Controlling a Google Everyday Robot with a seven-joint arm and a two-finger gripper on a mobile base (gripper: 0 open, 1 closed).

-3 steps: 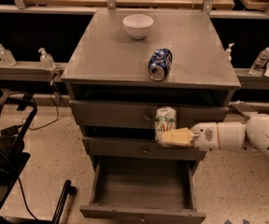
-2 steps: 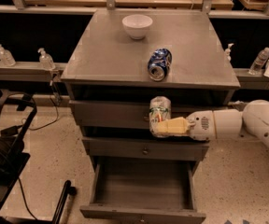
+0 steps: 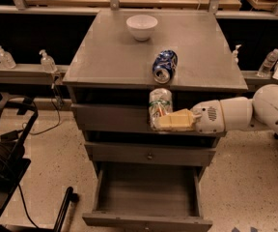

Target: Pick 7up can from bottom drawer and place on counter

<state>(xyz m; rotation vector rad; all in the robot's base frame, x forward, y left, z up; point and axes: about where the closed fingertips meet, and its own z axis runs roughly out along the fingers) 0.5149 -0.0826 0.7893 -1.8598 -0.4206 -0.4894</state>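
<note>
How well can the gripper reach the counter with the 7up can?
Probably yes. The gripper, shut on the 7up can, is just below the counter edge; only the lying blue soda can and a white bowl are above, with bare surface beside them.

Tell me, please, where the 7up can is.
The 7up can is upright in the gripper, mid-view, just below the counter and its blue can.

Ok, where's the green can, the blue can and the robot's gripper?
7up can [image 3: 159, 99]: camera view, its upper side.
blue can [image 3: 164, 65]: camera view, middle of its side.
gripper [image 3: 162, 121]: camera view, front end, shut on the 7up can's lower part.
</note>
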